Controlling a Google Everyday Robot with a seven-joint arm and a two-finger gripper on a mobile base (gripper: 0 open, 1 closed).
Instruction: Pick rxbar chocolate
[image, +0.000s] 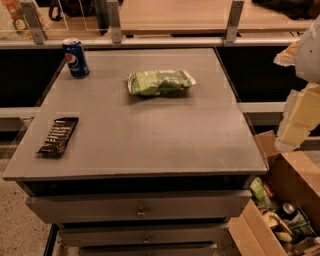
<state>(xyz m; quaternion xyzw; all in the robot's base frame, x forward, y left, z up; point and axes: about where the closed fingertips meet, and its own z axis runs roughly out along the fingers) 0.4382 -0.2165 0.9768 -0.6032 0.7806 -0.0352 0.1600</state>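
The rxbar chocolate (58, 135) is a flat black wrapper with rows of white text. It lies on the grey table top (150, 130) near the front left edge. My gripper (296, 122) shows as pale white and yellowish parts at the right edge of the view. It hangs beyond the table's right side, far from the bar and touching nothing.
A blue Pepsi can (75, 58) stands at the back left corner. A green crinkly snack bag (159, 82) lies at the back middle. An open cardboard box (280, 210) of items sits on the floor at the right. Drawers (140, 210) are below the top, and a rail (150, 42) runs behind.
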